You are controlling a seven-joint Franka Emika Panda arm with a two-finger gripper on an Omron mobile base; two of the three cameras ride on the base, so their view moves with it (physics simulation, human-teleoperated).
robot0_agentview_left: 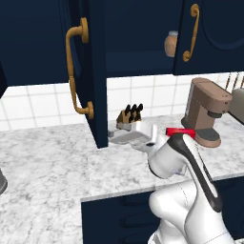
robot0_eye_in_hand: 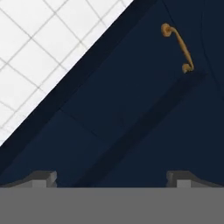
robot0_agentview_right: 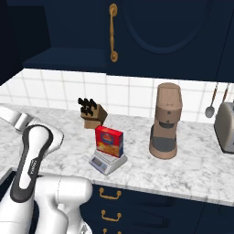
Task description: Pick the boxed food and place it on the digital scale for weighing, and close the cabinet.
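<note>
While the boxed food [robot0_agentview_right: 109,141] sits on the digital scale [robot0_agentview_right: 107,162] | fingers [robot0_eye_in_hand: 43,178] apart, facing the open cabinet [robot0_agentview_left: 95,71]

1. White-grey marble counter [robot0_agentview_right: 192,169] runs under the tiled wall.
2. Digital scale [robot0_agentview_right: 108,161] sits on it near the front edge, with the boxed food [robot0_agentview_right: 109,141] upright on top.
3. Knife block [robot0_agentview_right: 93,115] stands behind the scale, near the wall.
4. Brown coffee machine [robot0_agentview_right: 165,121] stands right of the scale.
5. Silver toaster [robot0_agentview_right: 226,125] sits at the far right.
</note>
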